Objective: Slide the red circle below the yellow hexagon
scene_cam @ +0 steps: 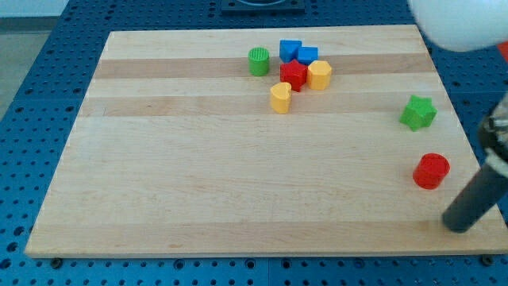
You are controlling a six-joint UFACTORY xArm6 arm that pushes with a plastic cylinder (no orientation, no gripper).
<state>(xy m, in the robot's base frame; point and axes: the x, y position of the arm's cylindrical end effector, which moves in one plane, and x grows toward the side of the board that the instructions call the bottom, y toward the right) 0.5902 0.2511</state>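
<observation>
The red circle [431, 171] lies near the board's right edge. The yellow hexagon [319, 75] sits in a cluster near the view's top centre, far to the upper left of the red circle. My tip [458, 225] is the lower end of a dark rod at the view's lower right. It is just below and to the right of the red circle, a short gap apart from it.
The cluster holds a red star [293, 75], a yellow heart [280, 98], two blue blocks [290, 50] [308, 55] and a green circle [259, 61]. A green star [417, 112] sits above the red circle. The wooden board [198, 183] lies on a blue perforated table.
</observation>
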